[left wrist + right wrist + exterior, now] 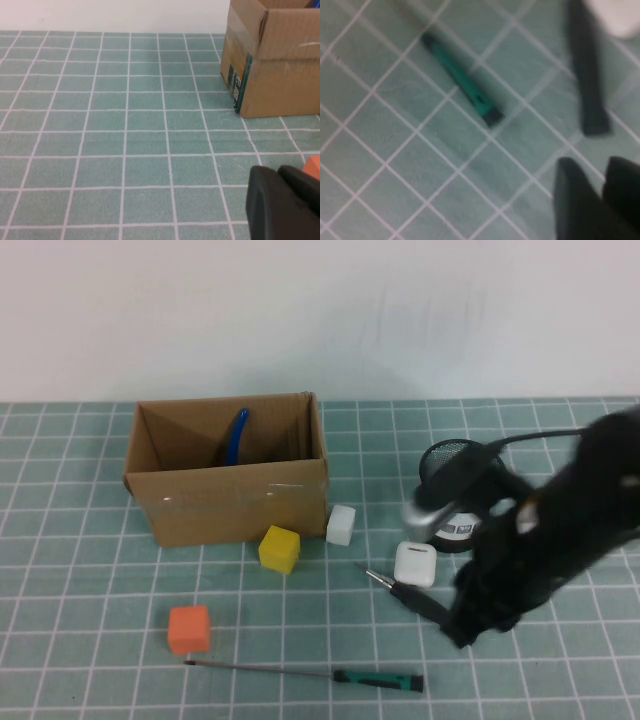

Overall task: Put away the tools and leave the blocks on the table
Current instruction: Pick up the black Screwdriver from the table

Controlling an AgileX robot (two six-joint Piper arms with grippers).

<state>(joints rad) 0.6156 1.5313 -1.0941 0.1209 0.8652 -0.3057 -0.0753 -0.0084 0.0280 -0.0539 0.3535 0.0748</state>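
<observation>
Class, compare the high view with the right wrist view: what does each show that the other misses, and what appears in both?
Only the high view: the brown cardboard box holding the blue-handled pliers, and the orange cube, yellow cube and white cube.
Only the right wrist view: nothing more.
Both: the right gripper above the mat, and the green-and-black-handled long screwdriver and the short black-handled screwdriver on the teal grid mat.

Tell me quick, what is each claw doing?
Left gripper: shut, empty, well above the mat, away from the box.
Right gripper: holds nothing, above the black screwdriver; partly open.
</observation>
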